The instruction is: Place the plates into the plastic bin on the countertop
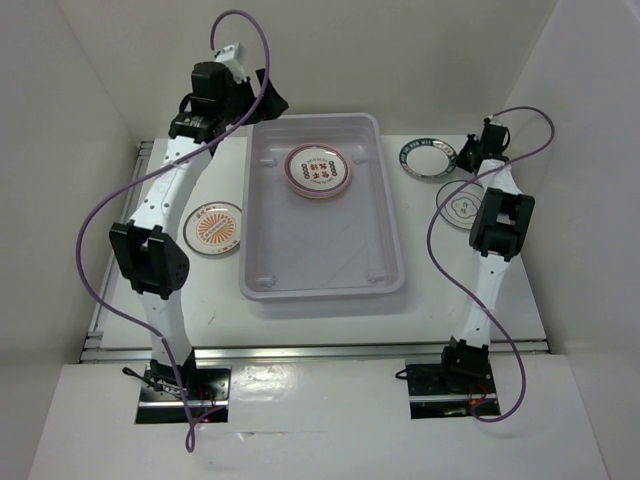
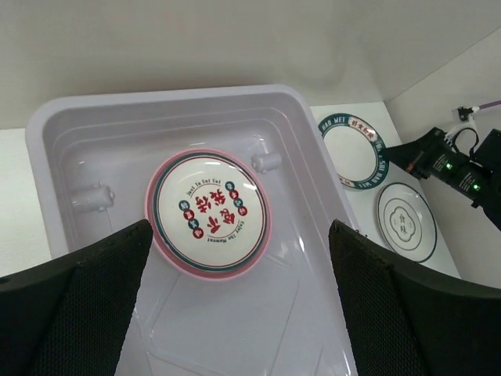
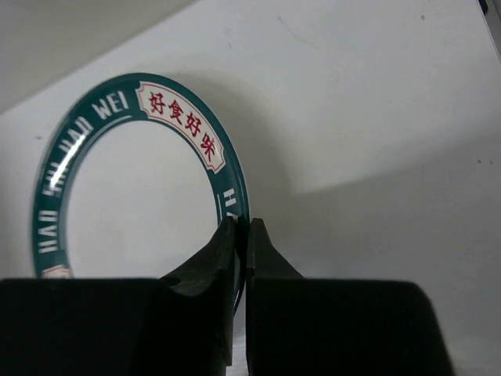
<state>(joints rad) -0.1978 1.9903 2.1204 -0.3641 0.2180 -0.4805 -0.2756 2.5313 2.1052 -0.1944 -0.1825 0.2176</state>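
Note:
The plastic bin sits mid-countertop. Inside its far end, a white plate with red marks lies stacked on a pink plate. My left gripper hovers open above that stack, nothing between its fingers. On the countertop right of the bin lies the dark-green-rimmed plate. My right gripper is shut on its right rim. A line-drawing plate rests nearer, partly under the right arm. An orange sunburst plate lies left of the bin.
White walls enclose the countertop on the left, back and right. The left arm reaches over the bin's far left corner. The right arm stretches along the right side over the line-drawing plate. The near half of the bin holds nothing.

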